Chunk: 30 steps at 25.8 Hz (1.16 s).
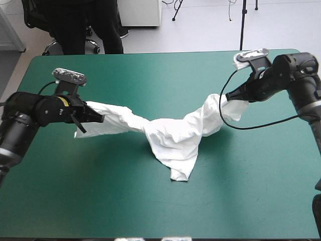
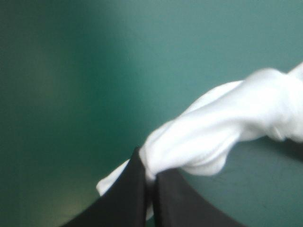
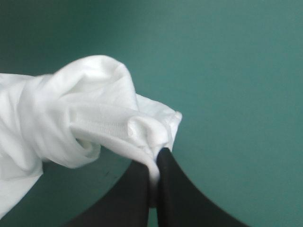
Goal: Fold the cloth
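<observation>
we hold the t-shirt (image 1: 173,138) stretched over the teal-green surface (image 1: 150,211), left jaws and right jaws each clamped on one end of it, its middle drooping.

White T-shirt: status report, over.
Left gripper jaws shut on one end of white short-sleeved T-shirt. Right gripper jaws shut on other. Middle sags twisted onto teal-green cover. Nothing in the way.

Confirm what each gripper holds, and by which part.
Both hold the T-shirt: left gripper shut on bunched cloth at one end, right gripper at the opposite end. Sleeve or hem cannot be told.
</observation>
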{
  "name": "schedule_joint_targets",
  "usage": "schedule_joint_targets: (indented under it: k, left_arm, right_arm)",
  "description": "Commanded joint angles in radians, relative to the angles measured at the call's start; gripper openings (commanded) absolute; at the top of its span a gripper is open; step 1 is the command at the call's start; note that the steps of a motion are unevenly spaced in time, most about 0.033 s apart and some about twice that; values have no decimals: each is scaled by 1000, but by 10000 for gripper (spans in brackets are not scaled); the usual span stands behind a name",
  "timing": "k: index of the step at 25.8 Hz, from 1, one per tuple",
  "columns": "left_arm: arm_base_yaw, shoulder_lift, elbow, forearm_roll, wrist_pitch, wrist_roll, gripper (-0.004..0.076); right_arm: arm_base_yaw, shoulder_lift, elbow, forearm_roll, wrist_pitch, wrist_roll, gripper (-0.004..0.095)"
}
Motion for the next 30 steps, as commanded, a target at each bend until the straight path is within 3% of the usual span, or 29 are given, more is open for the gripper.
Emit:
schedule_joint_targets:
  k: [1,8,23,30]
  left_arm:
    - [-2,-106,-105,-7,-37,-4,-9]
    - [-2,-177,-271,-22,-26,-4,-9]
    - [-2,-189,-600,-198,-44,54,-9]
    - [-2,-288,-698,-231,3,90,-9]
  right_arm:
    - [-1,-79,-148,-23,-6,17,-17]
    - [-1,-148,-326,-20,-14,28,-17]
    - [-1,-346,-433,-8,-198,24,-17]
    - [-1,-463,-477,114,-162,15,-17]
